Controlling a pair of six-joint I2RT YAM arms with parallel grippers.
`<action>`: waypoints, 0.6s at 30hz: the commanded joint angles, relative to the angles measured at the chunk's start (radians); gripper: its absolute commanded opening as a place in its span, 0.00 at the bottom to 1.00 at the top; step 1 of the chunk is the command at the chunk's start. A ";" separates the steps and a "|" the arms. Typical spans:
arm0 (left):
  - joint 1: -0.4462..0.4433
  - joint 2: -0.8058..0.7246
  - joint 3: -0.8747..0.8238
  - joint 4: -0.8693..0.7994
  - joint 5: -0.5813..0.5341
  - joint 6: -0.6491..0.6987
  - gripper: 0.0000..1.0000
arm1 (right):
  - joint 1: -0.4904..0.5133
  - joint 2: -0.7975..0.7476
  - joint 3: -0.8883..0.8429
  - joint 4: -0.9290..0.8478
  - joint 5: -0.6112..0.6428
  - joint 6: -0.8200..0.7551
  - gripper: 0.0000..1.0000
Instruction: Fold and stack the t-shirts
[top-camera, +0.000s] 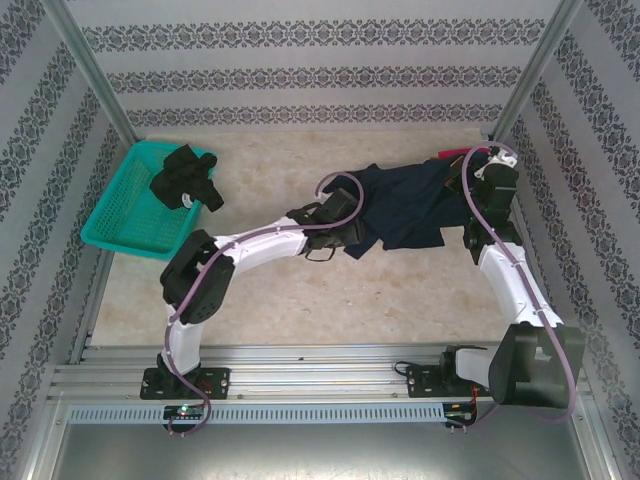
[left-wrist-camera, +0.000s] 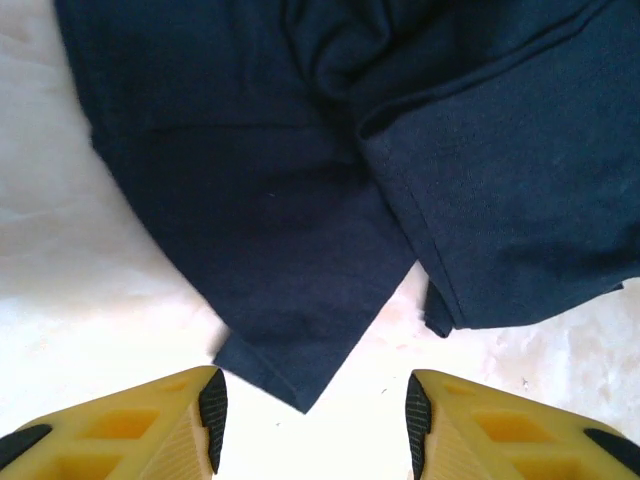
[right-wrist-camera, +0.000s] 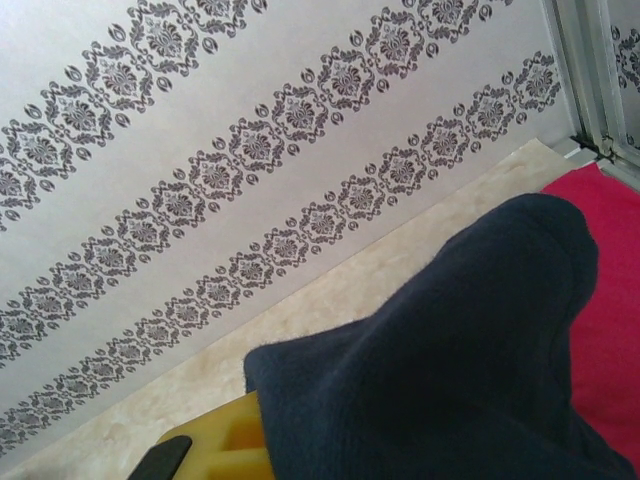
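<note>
In the right wrist view the navy t-shirt (right-wrist-camera: 450, 360) blankets the gripper: one yellow finger (right-wrist-camera: 215, 445) peeks out at 7 o'clock, cut by the bottom edge, and the other is buried. The red t-shirt (right-wrist-camera: 610, 300) runs off at 3 o'clock.

From above, cloth and wrist cover the right gripper (top-camera: 462, 188), and the red t-shirt is a sliver at 1 o'clock.

The left wrist view crops the navy cloth at 12 and 3 o'clock, and the left gripper (left-wrist-camera: 315, 425) at 6.

Left end effector (left-wrist-camera: 312, 420) low, fingers (left-wrist-camera: 212, 405) apart; right end effector (top-camera: 468, 183) tightly closed; both arms far forward
</note>
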 joint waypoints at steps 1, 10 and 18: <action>-0.030 0.075 0.086 -0.135 0.001 -0.016 0.51 | -0.012 -0.012 -0.016 0.030 0.001 0.020 0.00; -0.040 0.224 0.233 -0.213 0.002 -0.053 0.47 | -0.035 -0.020 -0.041 0.032 -0.029 0.026 0.00; -0.027 0.290 0.301 -0.231 -0.031 -0.038 0.13 | -0.044 -0.029 -0.049 0.024 -0.059 0.032 0.00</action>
